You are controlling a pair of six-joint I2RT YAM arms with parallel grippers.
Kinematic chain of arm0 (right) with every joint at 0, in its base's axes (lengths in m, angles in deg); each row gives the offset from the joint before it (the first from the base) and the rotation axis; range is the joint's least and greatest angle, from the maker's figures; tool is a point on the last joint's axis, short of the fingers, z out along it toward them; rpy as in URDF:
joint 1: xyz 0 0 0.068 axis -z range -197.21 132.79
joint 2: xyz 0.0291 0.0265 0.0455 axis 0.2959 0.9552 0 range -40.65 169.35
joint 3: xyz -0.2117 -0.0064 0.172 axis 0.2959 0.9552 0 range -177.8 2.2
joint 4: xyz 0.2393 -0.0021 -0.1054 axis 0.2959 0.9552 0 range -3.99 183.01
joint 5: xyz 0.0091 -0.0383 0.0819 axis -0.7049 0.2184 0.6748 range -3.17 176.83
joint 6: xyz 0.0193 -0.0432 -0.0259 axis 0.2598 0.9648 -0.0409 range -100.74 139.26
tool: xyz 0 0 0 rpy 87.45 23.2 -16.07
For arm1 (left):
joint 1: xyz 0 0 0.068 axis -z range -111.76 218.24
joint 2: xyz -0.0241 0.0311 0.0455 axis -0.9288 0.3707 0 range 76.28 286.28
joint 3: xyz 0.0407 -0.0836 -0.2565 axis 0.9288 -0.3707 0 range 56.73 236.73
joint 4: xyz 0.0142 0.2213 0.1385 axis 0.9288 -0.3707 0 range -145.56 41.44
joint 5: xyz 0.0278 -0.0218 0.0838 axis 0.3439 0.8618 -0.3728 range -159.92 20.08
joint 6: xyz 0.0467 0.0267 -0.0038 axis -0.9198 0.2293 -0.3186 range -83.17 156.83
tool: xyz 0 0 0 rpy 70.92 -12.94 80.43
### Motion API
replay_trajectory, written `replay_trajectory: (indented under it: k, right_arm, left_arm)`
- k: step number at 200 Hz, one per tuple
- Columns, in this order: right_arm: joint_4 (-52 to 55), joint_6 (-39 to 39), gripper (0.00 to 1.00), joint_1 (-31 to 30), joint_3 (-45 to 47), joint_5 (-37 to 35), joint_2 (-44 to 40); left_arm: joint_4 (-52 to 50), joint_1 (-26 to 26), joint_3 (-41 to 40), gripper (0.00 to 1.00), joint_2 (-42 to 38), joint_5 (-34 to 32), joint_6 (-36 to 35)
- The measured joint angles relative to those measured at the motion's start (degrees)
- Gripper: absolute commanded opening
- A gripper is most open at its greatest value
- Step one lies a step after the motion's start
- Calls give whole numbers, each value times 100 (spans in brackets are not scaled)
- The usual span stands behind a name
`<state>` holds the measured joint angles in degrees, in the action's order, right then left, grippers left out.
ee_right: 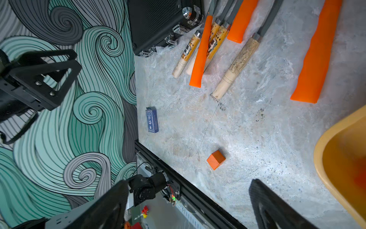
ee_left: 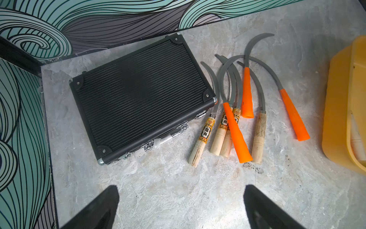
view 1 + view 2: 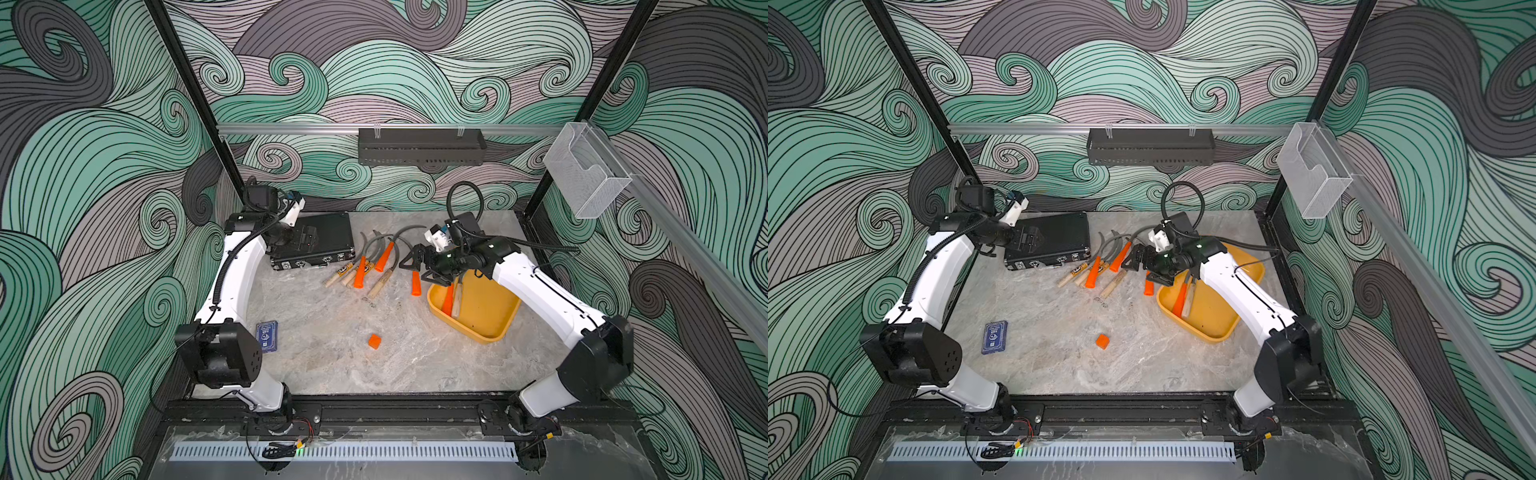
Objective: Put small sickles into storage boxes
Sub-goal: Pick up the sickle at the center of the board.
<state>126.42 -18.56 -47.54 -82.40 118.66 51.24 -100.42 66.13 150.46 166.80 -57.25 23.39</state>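
Note:
Several small sickles (image 3: 365,266) lie fanned out on the marble table beside the black case, their curved grey blades overlapping; some handles are orange, some pale wood (image 2: 229,119). One orange-handled sickle (image 3: 416,283) lies apart, just left of the yellow storage box (image 3: 486,328). Inside that tray rest an orange-handled sickle (image 3: 448,301) and a wooden-handled one (image 3: 457,305). My right gripper (image 3: 424,269) hovers over the tray's left rim, open and empty (image 1: 188,204). My left gripper (image 2: 181,208) is open and empty, raised above the black case.
A black ribbed latched case (image 3: 316,241) sits at the back left. A blue card box (image 3: 267,336) and a small orange cube (image 3: 374,341) lie nearer the front. A clear bin (image 3: 586,174) and a black rack (image 3: 419,147) hang on the walls.

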Motion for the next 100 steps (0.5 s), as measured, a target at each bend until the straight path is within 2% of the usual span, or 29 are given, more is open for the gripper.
replay_trajectory:
  k: [42, 65, 81, 100]
  right_arm:
    - [455, 444, 77, -396, -557, -105, 199]
    - [767, 654, 64, -417, -798, -254, 258]
    - [1025, 852, 48, -476, -1147, -358, 444]
    - [1384, 1178, 42, -612, -1639, -483, 782]
  left_arm:
    - [-2, 0, 0, 98, 0, -76, 70]
    - [-2, 0, 0, 99, 0, -85, 98]
    - [-2, 0, 0, 99, 0, -87, 98]
    - [-2, 0, 0, 98, 0, -90, 96]
